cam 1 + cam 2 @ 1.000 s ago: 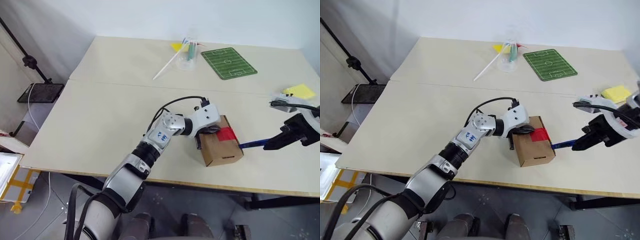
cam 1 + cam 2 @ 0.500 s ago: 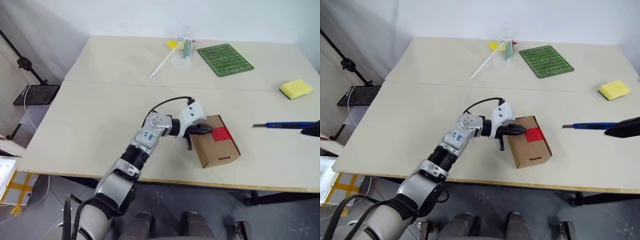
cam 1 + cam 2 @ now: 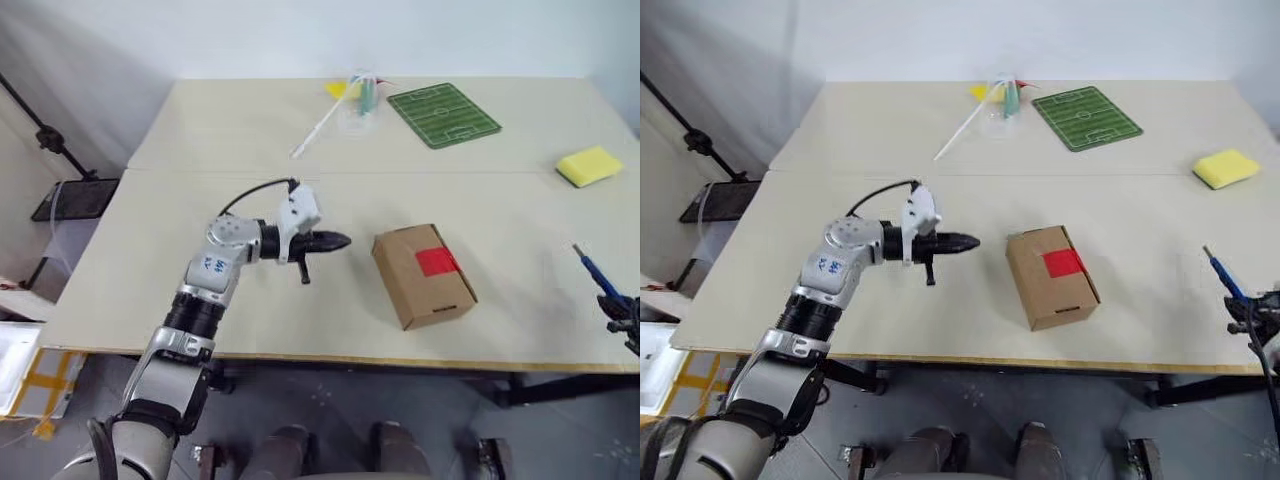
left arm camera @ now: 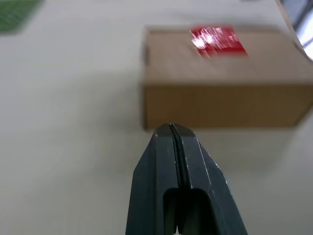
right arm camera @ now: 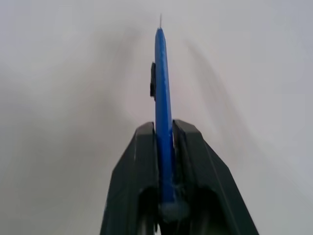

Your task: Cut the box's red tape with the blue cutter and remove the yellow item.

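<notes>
My left arm reaches forward over the table, elbow bent, with the forearm swinging inward so the wrist points toward my right. My left gripper (image 3: 335,241) hangs just above the tabletop, roughly level, its two black fingers (image 4: 188,161) pressed flat together with nothing between them. My right gripper (image 5: 165,128) sits at the far right edge of the table, low and near the front, its fingers clamped on the blue cutter (image 5: 162,88), whose tip sticks out ahead.

No legible text, labels or numbers anywhere.
</notes>
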You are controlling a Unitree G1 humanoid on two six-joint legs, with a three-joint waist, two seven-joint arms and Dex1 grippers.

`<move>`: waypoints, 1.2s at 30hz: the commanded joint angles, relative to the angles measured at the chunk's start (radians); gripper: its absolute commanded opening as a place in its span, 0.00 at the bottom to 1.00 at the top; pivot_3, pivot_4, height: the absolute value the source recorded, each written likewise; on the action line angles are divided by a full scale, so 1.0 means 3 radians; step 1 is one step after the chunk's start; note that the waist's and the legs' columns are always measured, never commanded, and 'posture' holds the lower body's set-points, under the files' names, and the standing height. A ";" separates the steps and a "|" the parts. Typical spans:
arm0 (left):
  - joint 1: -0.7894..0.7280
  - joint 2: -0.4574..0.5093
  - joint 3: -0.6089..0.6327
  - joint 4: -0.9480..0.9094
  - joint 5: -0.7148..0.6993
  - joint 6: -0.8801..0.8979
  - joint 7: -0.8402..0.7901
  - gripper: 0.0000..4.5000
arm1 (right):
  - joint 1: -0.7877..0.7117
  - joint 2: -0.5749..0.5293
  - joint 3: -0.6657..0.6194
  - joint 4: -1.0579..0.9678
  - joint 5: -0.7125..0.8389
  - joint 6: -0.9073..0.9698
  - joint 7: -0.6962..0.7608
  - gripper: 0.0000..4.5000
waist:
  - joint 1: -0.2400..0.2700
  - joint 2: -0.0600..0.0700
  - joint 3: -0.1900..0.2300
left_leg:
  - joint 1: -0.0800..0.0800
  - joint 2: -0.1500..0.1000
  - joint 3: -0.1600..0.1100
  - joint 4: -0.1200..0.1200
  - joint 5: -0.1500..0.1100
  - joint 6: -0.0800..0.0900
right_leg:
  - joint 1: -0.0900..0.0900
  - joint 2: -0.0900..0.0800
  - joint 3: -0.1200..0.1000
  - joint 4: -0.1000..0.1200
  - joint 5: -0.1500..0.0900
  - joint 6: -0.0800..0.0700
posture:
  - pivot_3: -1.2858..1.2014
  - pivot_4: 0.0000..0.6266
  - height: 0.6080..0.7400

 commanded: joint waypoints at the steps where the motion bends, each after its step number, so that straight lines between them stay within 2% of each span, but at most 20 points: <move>1: 0.0121 0.0053 0.0024 -0.0377 -0.0029 0.0143 0.0108 0.00 | 0.0012 -0.0008 0.0013 -0.0084 0.0075 -0.0154 0.0080 0.41 | -0.0018 0.0000 0.0000 | 0.0001 0.0000 -0.0001 0.0000 0.0001 -0.0001 | 0.0000 0.0000 0.0001 0.0003 0.0000 0.0000 | 0.52 0.24 1.00; 4: 0.0267 0.0051 -0.0011 -0.0604 -0.0047 0.0323 0.0173 0.00 | 0.0026 -0.0016 -0.0045 -0.0342 0.0346 -0.0261 0.0372 0.63 | -0.0018 0.0004 -0.0002 | 0.0000 0.0001 0.0000 0.0000 0.0002 -0.0003 | -0.0005 0.0000 0.0003 0.0008 0.0000 0.0000 | 0.52 0.24 1.00; 8: 0.0498 0.0030 -0.0089 -0.0878 -0.0023 0.0569 0.0309 0.00 | 0.0073 -0.0093 -0.0004 -0.0847 0.0758 0.0138 0.0565 0.63 | -0.0018 0.0005 -0.0003 | 0.0001 0.0001 -0.0001 0.0000 0.0002 -0.0003 | -0.0004 0.0000 0.0005 0.0008 0.0000 0.0000 | 0.52 0.24 1.00; 9: 0.0529 0.0009 -0.0107 -0.0904 -0.0011 0.0602 0.0356 0.00 | 0.0064 -0.0107 0.0097 -0.0921 0.0710 0.0114 0.0569 0.56 | -0.0016 0.0005 -0.0003 | 0.0000 0.0002 -0.0002 0.0000 0.0002 -0.0003 | -0.0004 0.0000 0.0005 0.0007 0.0000 0.0000 | 0.52 0.24 1.00; 11: 0.0563 -0.0055 -0.0140 -0.0928 0.0000 0.0700 0.0468 0.00 | -0.0004 -0.0116 0.0342 -0.0977 0.0496 0.0064 0.0446 0.49 | -0.0010 0.0004 -0.0003 | 0.0000 0.0001 -0.0003 0.0000 0.0002 -0.0003 | -0.0004 0.0000 0.0007 0.0008 0.0000 -0.0001 | 0.52 0.24 1.00; 13: 0.0557 -0.0126 -0.0164 -0.0927 0.0009 0.0771 0.0574 0.00 | -0.0088 -0.0112 0.0578 -0.0974 0.0267 -0.0066 0.0332 0.34 | -0.0003 0.0002 -0.0003 | 0.0000 0.0001 -0.0005 0.0002 0.0002 -0.0003 | -0.0003 0.0000 0.0007 0.0008 0.0001 -0.0001 | 0.52 0.24 1.00; 15: 0.0477 -0.0334 -0.0182 -0.0811 0.0041 0.0816 0.0800 0.00 | -0.0342 -0.0013 0.1040 -0.0849 -0.0175 -0.0464 0.0148 0.20 | -0.0010 0.0003 -0.0003 | -0.0001 -0.0001 -0.0005 0.0002 0.0002 -0.0003 | -0.0004 -0.0001 0.0007 0.0008 0.0001 -0.0001 | 0.52 0.24 1.00; 17: 0.0382 -0.0537 -0.0198 -0.0650 0.0063 0.0840 0.0981 0.00 | -0.0572 0.0123 0.1360 -0.0652 -0.0395 -0.0624 0.0041 0.03 | -0.0011 0.0002 -0.0002 | -0.0001 -0.0001 -0.0003 0.0002 0.0002 -0.0003 | -0.0005 -0.0001 0.0005 0.0008 0.0001 -0.0001 | 0.52 0.24 1.00; 21: 0.0251 -0.0725 -0.0346 -0.0469 0.0089 0.0928 0.0996 0.00 | -0.0774 0.0290 0.1735 -0.0578 -0.0359 -0.0359 0.0145 0.01 | -0.0007 0.0002 -0.0002 | -0.0002 -0.0001 -0.0007 0.0001 0.0002 -0.0003 | -0.0007 0.0000 -0.0001 0.0011 0.0001 -0.0001 | 0.52 0.24 1.00; 27: 0.0126 -0.0631 -0.0596 -0.0475 0.0134 0.0973 0.0742 0.00 | -0.0817 0.0310 0.2063 -0.1085 -0.0188 0.0175 0.0308 0.01 | -0.0018 0.0002 -0.0003 | -0.0003 0.0000 -0.0008 -0.0002 0.0002 -0.0002 | -0.0011 0.0002 0.0000 0.0010 0.0000 -0.0001 | 0.52 0.24 1.00; 30: 0.0131 -0.0498 -0.0577 -0.0599 0.0106 0.1062 0.0644 0.00 | -0.0790 0.0350 0.2134 -0.1382 -0.0146 0.0385 0.0275 0.01 | -0.0018 0.0002 -0.0003 | -0.0003 0.0001 -0.0008 0.0000 0.0002 -0.0003 | -0.0010 0.0002 0.0001 0.0010 0.0000 -0.0002 | 0.52 0.24 1.00; 36: 0.0383 0.0024 -0.0527 -0.1359 -0.0044 0.1378 0.0333 0.00 | -0.0632 0.0501 0.2306 -0.2010 -0.0106 0.0955 0.0033 0.01 | -0.0030 0.0002 -0.0003 | -0.0003 0.0005 -0.0012 -0.0003 0.0000 -0.0007 | -0.0015 0.0007 0.0007 0.0012 0.0000 -0.0003 | 0.52 0.24 1.00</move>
